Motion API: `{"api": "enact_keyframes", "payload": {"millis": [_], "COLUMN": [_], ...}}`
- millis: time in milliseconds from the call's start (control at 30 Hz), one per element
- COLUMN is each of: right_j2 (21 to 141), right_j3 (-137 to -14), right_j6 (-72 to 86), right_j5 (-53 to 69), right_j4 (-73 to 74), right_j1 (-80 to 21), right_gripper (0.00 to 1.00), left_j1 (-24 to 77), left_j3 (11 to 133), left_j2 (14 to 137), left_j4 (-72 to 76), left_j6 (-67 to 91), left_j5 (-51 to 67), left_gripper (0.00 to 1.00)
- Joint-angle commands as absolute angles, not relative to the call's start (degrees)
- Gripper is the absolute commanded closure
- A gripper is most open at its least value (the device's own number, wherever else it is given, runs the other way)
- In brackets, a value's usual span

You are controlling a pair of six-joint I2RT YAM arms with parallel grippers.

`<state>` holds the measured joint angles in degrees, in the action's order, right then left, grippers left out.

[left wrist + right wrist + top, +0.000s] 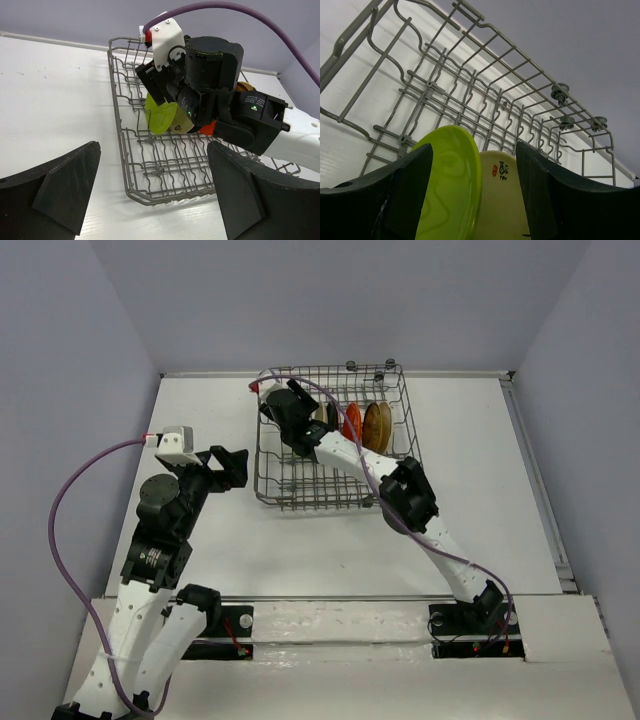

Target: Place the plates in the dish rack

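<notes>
The grey wire dish rack (300, 490) stands at the table's middle back. In it, plates stand on edge: a lime green plate (447, 190) on the left, a cream plate (502, 200) against it, then an orange-red plate (352, 422) and a dark brown plate (378, 425). My right gripper (472, 150) reaches down into the rack's back left part, jaws open wide, with the lime green and cream plates between its fingers (410, 190). My left gripper (238, 465) is open and empty just left of the rack; its view shows the rack (120, 145) and the lime green plate (160, 117).
The right arm (405, 495) crosses over the rack's front right corner. The rack's front rows of tines (175, 160) hold nothing. Pale grey walls ring the table; a raised edge (530, 460) runs along its right side.
</notes>
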<state>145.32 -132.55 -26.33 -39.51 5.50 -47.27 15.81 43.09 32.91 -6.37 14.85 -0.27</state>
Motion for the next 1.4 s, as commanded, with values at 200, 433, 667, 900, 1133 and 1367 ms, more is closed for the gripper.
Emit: {"api": "enact_keyframes", "payload": {"millis": [200, 433, 667, 900, 1133, 1367], "right_j2": [133.0, 115.9, 86.8, 67.3, 55.4, 51.5], "right_j3": [-130.0, -116.5, -89.4, -69.7, -59.5, -53.9], "right_j6": [-17.3, -7.0, 3.5, 6.2, 2.0, -1.1], "right_j5": [-38.6, -31.8, -27.4, -35.6, -40.0, -39.4], "right_j4": [6.4, 6.2, 3.3, -0.2, -10.7, -17.8], "right_j1": [-47.1, -47.1, -47.1, -47.1, -47.1, -47.1], "right_gripper": [0.12, 0.05, 0.0, 0.0, 0.0, 0.0], "left_j1": [15.9, 15.8, 15.7, 15.7, 15.5, 15.0], "left_j3": [42.4, 41.9, 41.2, 40.4, 39.6, 39.3], "left_j2": [32.3, 32.9, 31.6, 28.6, 25.6, 26.0], "left_j4": [-3.3, -2.8, -1.2, 1.0, 2.8, 2.9], "left_j6": [14.2, 14.1, 13.7, 13.1, 12.7, 12.5], "left_j5": [-1.2, -0.4, 2.9, 4.2, 3.7, 3.7], "left_gripper": [0.01, 0.01, 0.01, 0.01, 0.01, 0.01]}}
